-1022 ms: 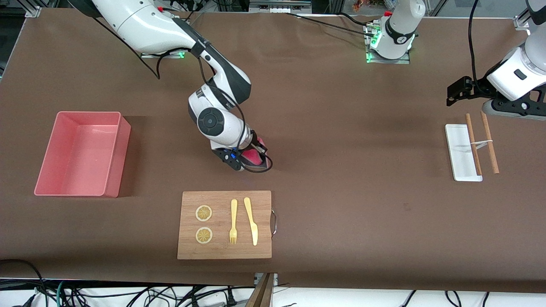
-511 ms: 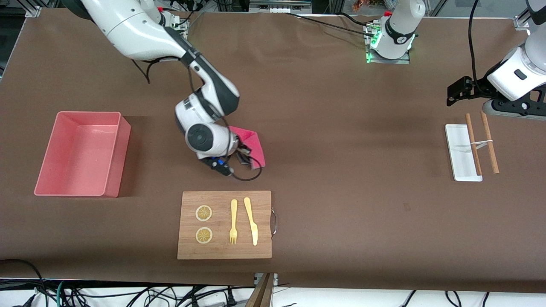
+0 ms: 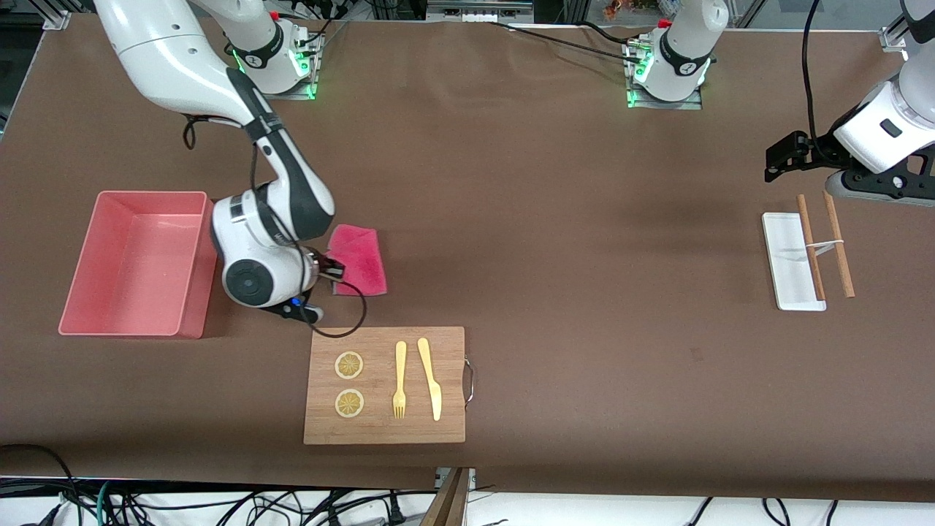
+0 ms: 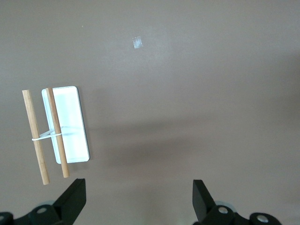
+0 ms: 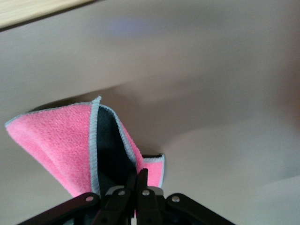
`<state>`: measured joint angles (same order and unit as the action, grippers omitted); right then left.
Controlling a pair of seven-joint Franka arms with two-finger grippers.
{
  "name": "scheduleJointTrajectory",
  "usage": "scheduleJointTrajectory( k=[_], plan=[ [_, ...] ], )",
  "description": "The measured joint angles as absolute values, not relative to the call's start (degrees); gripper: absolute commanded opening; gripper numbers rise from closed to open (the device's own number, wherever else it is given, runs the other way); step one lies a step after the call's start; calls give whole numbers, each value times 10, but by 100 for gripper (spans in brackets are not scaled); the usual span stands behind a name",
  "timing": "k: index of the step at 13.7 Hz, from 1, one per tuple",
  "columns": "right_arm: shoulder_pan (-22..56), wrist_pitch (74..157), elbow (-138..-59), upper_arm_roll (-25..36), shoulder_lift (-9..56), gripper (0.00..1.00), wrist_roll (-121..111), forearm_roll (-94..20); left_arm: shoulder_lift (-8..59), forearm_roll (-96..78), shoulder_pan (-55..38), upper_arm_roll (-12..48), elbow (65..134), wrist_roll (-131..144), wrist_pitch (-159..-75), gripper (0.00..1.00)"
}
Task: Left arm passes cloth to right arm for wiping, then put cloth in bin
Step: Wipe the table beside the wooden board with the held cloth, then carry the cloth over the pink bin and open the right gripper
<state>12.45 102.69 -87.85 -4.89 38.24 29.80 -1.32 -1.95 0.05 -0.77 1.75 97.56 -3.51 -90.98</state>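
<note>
The crimson-pink cloth point(image 3: 357, 259) hangs from my right gripper point(image 3: 330, 269), which is shut on one edge of it between the bin and the middle of the table. In the right wrist view the cloth point(image 5: 65, 145) trails from the closed fingers point(image 5: 138, 185), its pale hem showing. The light pink bin point(image 3: 117, 321) stands beside the right arm's wrist, toward the right arm's end of the table, with nothing in it. My left gripper point(image 4: 138, 204) is open and empty, held still above the table's left-arm end.
A wooden cutting board point(image 3: 453, 431) with two lemon slices, a yellow fork and a yellow knife lies nearer to the front camera than the cloth. A small white tray point(image 3: 781, 241) with two banded wooden sticks point(image 3: 838, 245) lies under the left gripper.
My right arm has carried the cloth from the table's middle toward the bin, and the cloth now shows spread out beside the wrist. The left arm has not moved.
</note>
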Motion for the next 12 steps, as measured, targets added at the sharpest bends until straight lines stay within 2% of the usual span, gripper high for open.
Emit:
scheduleJointTrajectory(
  k=[3,7,10,12],
  plan=[
    [122,997,-878,-8,370,0,223,-13,-20,0,-8,18,975,-35,-910,100],
    [106,928,-872,11,326,0,151,-12,-19,0,-8,18,975,-35,-910,100],
    [91,826,-839,33,279,0,89,-12,-19,0,-8,18,974,-35,-910,100],
    [83,738,-789,51,261,0,53,-7,-19,0,-8,18,974,-35,-910,100]
  ],
)
